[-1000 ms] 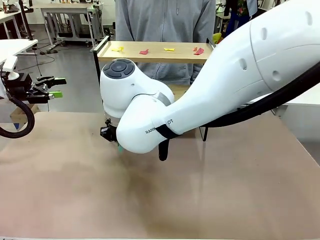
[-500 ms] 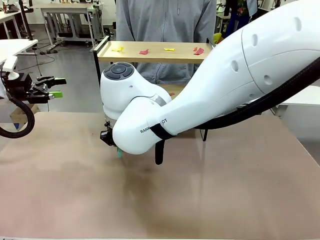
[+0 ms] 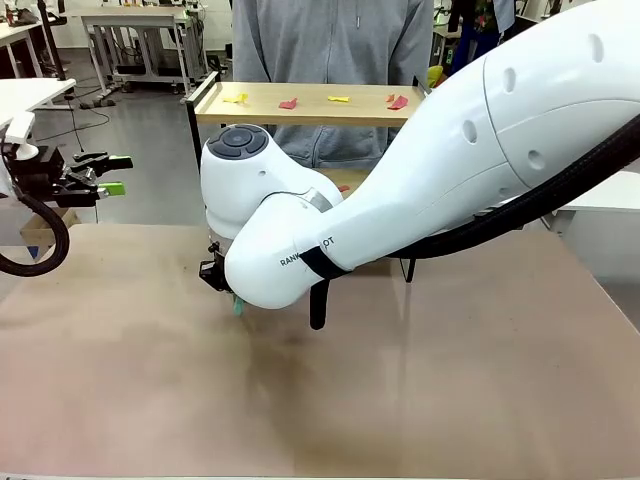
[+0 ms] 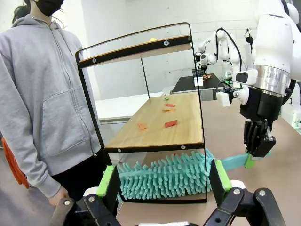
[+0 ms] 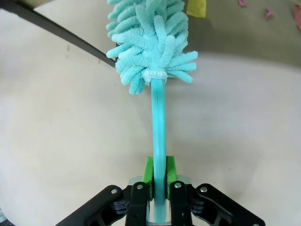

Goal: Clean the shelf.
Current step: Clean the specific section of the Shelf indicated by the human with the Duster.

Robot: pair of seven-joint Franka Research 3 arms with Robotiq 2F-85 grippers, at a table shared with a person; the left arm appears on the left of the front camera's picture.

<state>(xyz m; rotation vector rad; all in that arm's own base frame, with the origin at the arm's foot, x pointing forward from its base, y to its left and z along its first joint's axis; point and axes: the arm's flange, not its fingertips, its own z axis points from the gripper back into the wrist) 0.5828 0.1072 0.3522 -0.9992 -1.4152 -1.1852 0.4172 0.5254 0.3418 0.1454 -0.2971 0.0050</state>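
The shelf (image 4: 160, 123) stands at the table's far side, two wooden boards in a black frame. Its top board (image 3: 310, 104) carries yellow and red scraps, and the lower board holds red and orange ones. My right gripper (image 5: 159, 178) is shut on the teal handle of a fluffy teal duster (image 5: 151, 42). The duster head (image 4: 164, 173) lies low at the shelf's foot, below the lower board. In the front view the right gripper (image 3: 226, 284) hangs just above the table, mostly hidden by its arm. My left gripper (image 3: 103, 175) is open and holds nothing, off to the left.
A person in a grey hoodie (image 3: 330, 40) stands right behind the shelf. A yellow scrap (image 5: 196, 7) and red scraps (image 5: 268, 13) lie on the table beyond the duster head. My right arm (image 3: 450, 170) spans the middle of the brown tabletop (image 3: 400, 400).
The right arm has shifted slightly left and down with the duster, then stayed still. The left arm has not moved.
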